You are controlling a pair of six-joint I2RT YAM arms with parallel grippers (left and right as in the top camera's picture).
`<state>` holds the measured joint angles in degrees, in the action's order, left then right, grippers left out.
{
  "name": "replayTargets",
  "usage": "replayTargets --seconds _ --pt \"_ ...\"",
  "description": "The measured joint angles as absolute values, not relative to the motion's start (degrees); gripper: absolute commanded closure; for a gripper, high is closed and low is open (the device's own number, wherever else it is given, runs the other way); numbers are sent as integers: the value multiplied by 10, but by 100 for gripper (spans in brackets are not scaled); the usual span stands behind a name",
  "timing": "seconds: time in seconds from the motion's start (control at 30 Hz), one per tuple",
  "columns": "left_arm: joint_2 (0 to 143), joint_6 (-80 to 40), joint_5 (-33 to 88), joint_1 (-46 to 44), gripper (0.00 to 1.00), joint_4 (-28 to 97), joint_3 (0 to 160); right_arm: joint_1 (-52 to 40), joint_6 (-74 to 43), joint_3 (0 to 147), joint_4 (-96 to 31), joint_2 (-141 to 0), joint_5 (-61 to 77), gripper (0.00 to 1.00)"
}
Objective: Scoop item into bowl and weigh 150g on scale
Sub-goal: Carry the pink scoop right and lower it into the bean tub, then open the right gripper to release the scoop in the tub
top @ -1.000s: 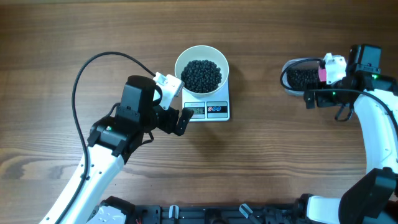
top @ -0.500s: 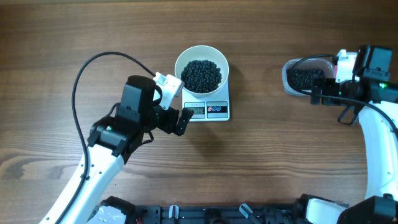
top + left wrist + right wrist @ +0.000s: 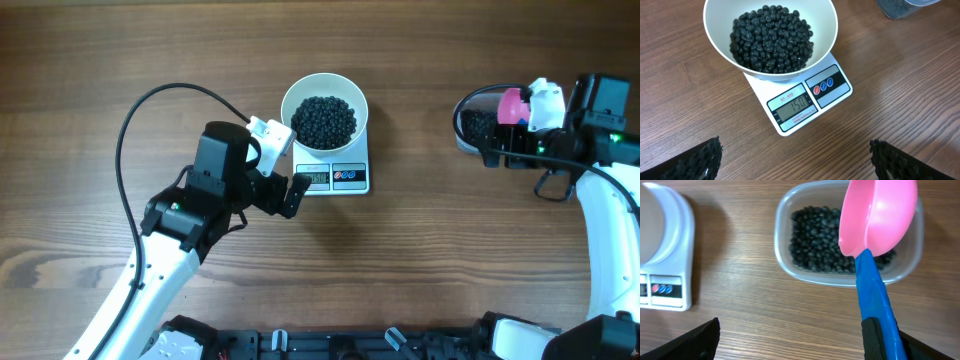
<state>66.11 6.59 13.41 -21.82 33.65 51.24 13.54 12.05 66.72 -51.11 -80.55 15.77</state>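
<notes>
Beads (image 3: 771, 37): loose heap in the white bowl (image 3: 715, 30), and the bowl sits on the scale (image 3: 762, 95). Display (image 3: 792, 106) shows 150, so by my read the target is met. The rest of the stock is in the clear tub (image 3: 782, 240), well apart on the right side of the counter (image 3: 900, 75).

Left jaws: wide, empty, hanging just in front of the scale and touching nothing.

Right jaws: wide, with bare wood between them. The blue handle (image 3: 875, 295) of the pink scoop (image 3: 885, 210) runs down beside one finger. I cannot tell how it is fixed there. The scoop head is over the tub.

Handling (judgement):
- Beads are small, round, glossy and look hard. They will roll and bounce, so pinching is hopeless and the scoop is the only way. Keep it level and tip slowly. A few beads will likely shift the reading.
- The bowl is smooth, rigid and deep, and probably slippery. If it must move, take it at the rim. Any touch on it disturbs the reading.
- The scale is a flat square of white plastic and looks light, so it is likely to slide on the wood if nudged.
- The tub is thin clear plastic with rounded corners and may skid when the scoop digs in.
</notes>
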Motion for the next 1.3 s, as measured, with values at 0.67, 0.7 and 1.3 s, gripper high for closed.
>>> replayTargets --seconds 0.67,0.7,1.3 --pt "661 66 134 -218 0 336 512 136 109 636 -492 -886 112 0" --pt "661 66 134 -218 0 336 512 136 106 636 -492 -886 110 0" --pt "661 66 134 -218 0 336 512 136 41 636 -488 -886 -72 0"
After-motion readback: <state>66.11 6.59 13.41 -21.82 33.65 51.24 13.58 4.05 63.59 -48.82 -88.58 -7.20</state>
